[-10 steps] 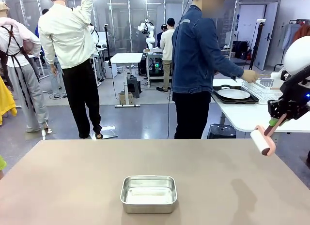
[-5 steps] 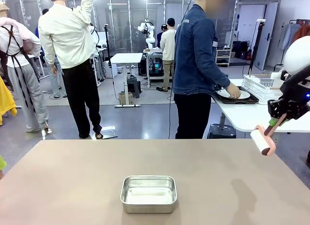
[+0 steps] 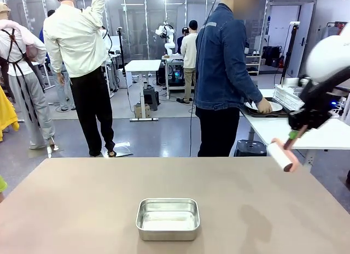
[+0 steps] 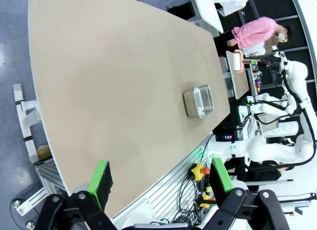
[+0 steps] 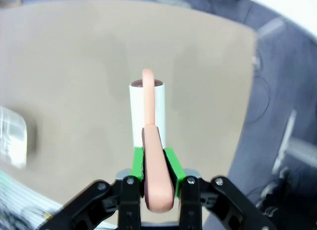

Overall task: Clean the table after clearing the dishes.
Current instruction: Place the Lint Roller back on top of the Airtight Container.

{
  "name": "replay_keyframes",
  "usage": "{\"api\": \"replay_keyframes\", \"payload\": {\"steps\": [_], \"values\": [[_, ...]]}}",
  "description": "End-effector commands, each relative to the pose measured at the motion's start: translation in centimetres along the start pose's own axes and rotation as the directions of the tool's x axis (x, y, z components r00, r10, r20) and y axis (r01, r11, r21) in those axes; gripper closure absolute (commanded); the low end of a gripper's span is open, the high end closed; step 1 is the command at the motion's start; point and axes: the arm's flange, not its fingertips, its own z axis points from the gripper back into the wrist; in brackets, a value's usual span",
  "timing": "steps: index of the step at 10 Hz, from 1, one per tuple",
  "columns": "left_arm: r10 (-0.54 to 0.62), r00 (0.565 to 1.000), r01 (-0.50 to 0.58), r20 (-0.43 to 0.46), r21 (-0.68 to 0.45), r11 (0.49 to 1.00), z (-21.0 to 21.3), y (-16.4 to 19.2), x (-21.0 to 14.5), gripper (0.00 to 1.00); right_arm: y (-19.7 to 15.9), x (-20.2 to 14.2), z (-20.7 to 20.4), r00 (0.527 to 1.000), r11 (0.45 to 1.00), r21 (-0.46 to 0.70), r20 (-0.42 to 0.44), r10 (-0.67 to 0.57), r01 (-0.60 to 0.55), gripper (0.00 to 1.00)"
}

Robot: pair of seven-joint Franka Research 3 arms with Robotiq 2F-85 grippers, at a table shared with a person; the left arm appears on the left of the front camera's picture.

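Right end effector (image 5: 157, 178): clenching roller (image 5: 147, 111) handle, hovering over right part of counter (image 5: 74, 67).
Left end effector (image 4: 161, 180): hanging released, nothing btwn pads.
Front: person touching plate (image 3: 268, 107) on far tray (image 3: 247, 111).

Bright, even overhead light; right wrist view motion-blurred.

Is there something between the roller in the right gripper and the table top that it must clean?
Nothing visible lies under the lint roller held in the right gripper; it hangs above the table's right part. Only a steel pan sits mid-table, in the way of a full sweep.
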Motion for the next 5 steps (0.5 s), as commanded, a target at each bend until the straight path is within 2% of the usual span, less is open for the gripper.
{"api": "replay_keyframes", "payload": {"steps": [1,3,5], "values": [[0.012,1.0,-0.012,0.006,0.011,1.0,0.3,-0.4,-0.1,0.0,6.8,2.7,0.3,0.924,0.92,0.094,-0.007,0.382,-0.38,0.78],[0.012,1.0,-0.012,0.006,0.011,1.0,0.3,-0.4,-0.1,0.0,13.3,3.4,-0.1,0.81,0.792,0.207,0.002,0.586,-0.574,0.78],[0.012,1.0,-0.012,0.006,0.011,1.0,0.3,-0.4,-0.1,0.0,19.6,2.2,-0.1,0.626,0.585,0.311,0.043,0.778,-0.749,0.78]]}}
